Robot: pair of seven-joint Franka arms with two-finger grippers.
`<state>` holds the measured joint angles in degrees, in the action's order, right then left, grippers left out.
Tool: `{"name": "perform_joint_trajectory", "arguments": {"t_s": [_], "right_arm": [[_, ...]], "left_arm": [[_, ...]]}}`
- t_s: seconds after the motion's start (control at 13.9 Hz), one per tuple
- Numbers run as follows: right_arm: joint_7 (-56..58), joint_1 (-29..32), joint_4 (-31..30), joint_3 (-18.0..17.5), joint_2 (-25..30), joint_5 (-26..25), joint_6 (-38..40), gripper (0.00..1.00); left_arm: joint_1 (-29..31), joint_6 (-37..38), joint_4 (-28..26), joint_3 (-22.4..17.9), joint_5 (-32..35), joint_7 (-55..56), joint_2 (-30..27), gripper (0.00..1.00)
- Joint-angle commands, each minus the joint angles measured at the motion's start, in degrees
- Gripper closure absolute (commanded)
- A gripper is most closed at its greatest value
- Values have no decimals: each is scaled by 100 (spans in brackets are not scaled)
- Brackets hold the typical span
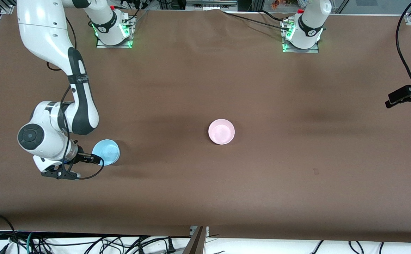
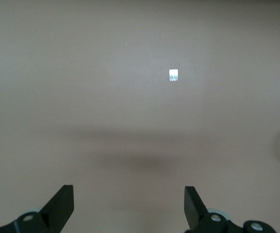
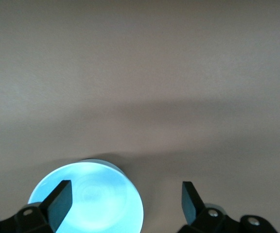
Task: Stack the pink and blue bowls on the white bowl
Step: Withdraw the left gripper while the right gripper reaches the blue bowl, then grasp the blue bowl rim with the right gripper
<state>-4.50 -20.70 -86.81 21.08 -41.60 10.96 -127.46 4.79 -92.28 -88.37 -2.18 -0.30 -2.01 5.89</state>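
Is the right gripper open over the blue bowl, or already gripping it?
Open. The right gripper's fingers stand wide apart above the blue bowl, gripping nothing.

Robot lab — brown-covered table [image 1: 262, 88], aluminium framing [image 1: 4, 7], loose cables [image 1: 85, 243] underneath

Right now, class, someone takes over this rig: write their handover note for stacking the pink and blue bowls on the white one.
Left gripper: open, over bare table, moving.
Right gripper: open, at the rim of the blue bowl.
It sits toward the right arm's end; pink bowl mid-table.
No white bowl shows separately.
Done: cannot tell for pink.
Remaining: grip blue, stack it.
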Motion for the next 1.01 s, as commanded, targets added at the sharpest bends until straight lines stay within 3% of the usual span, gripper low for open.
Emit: {"name": "perform_joint_trajectory", "arguments": {"t_s": [0.0, 0.94], "right_arm": [[55, -39, -142, -8, 38, 46, -95, 1], [442, -65, -916, -8, 231, 64, -95, 1]], "left_arm": [[-13, 114, 47, 331, 39, -45, 71, 0], [-4, 123, 153, 464, 3, 166, 264, 0]]}}
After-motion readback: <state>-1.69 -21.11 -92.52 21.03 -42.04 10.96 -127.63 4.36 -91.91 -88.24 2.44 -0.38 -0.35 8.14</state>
